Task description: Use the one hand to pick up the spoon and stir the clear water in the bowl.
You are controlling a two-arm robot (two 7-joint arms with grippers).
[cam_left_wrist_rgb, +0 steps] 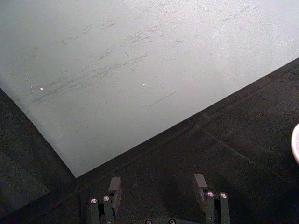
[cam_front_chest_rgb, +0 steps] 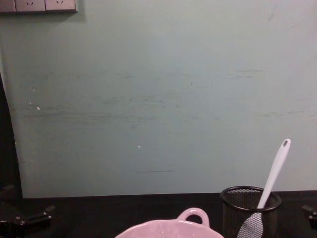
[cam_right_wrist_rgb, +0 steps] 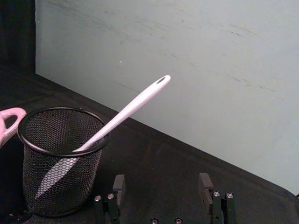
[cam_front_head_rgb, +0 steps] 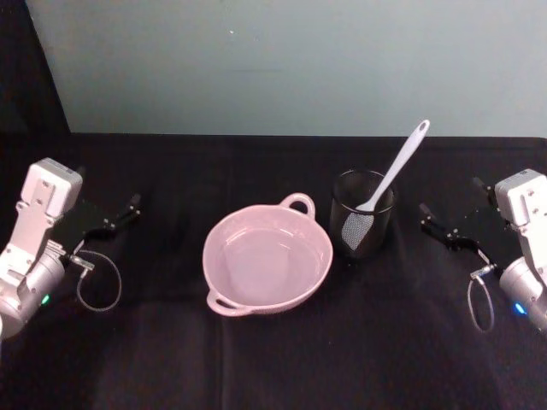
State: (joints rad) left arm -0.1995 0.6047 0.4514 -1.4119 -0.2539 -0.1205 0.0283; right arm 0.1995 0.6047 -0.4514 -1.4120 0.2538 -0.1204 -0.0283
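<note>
The white spoon is stood blade-down in the black wire-mesh cup, just right of the pink bowl. Its handle is leaned up and toward the robot's right, so it is reached most readily by the right tool. That tool is held low over the table, jaws spread and empty, pointed past the cup's right side at the wall. The left tool, likewise spread, is parked far left.
</note>
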